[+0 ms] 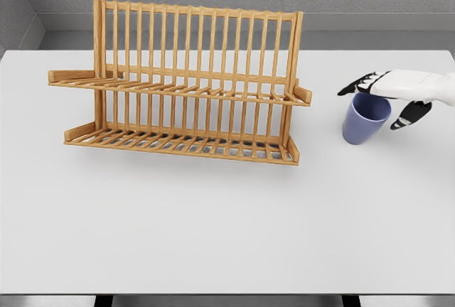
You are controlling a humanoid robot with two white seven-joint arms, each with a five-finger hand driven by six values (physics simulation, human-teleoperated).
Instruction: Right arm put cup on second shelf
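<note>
One arm is in view: the right arm enters from the right edge of the frame at mid-height. Its right hand [387, 95] sits over the rim of the cup [364, 124], black fingers [355, 85] extended to the left above the opening and the thumb [411, 114] angled down on the cup's right side. Whether the hand actually grips the cup cannot be determined; the digits appear spread rather than closed.

The cup is blue-violet, tilted slightly, and stands on the white table [213, 222] at right of centre. It is near, but clear of, the right end of the wooden dish rack [185, 87]. The rack occupies the upper left and centre of the frame, with two slatted shelves.
</note>
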